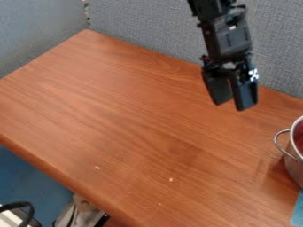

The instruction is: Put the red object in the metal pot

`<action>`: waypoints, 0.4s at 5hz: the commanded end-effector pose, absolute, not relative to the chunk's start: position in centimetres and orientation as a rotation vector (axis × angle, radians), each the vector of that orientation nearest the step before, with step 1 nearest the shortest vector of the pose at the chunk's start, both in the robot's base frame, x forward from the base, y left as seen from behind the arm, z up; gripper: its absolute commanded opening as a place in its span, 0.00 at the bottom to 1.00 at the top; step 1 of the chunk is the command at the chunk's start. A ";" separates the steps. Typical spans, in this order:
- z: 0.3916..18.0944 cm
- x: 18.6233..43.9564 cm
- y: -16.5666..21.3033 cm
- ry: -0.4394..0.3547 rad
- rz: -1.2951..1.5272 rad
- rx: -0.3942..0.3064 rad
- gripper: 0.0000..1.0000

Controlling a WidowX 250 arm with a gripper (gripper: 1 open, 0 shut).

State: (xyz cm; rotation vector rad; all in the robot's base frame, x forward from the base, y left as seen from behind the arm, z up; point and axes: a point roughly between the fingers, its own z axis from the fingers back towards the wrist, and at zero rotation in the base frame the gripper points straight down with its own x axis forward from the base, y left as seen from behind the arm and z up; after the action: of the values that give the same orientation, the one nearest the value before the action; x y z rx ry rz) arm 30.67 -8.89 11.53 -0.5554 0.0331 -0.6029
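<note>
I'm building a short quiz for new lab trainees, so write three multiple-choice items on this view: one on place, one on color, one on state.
1. Where is the metal pot?
A) Far left corner of the table
B) At the picture's right edge
C) In the middle of the table

2. What color is the robot's gripper?
A) Black
B) Yellow
C) White

3. How do the gripper's fingers stand?
A) Closed on the pot's handle
B) Closed on a cup
C) Apart, nothing between them

Key:
1 B: the frame cuts off the pot there.
2 A: its fingers look black.
3 C: a gap shows between the tips.
</note>
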 end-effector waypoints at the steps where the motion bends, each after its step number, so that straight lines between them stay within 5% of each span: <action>1: 14.8 30.1 -8.0 -0.041 -0.628 -0.533 1.00; 2: 16.4 29.5 -8.4 -0.020 -0.598 -0.509 1.00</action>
State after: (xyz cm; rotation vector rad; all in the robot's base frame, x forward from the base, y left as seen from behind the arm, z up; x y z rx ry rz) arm 29.26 -8.22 14.20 -0.5359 0.0528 -0.5720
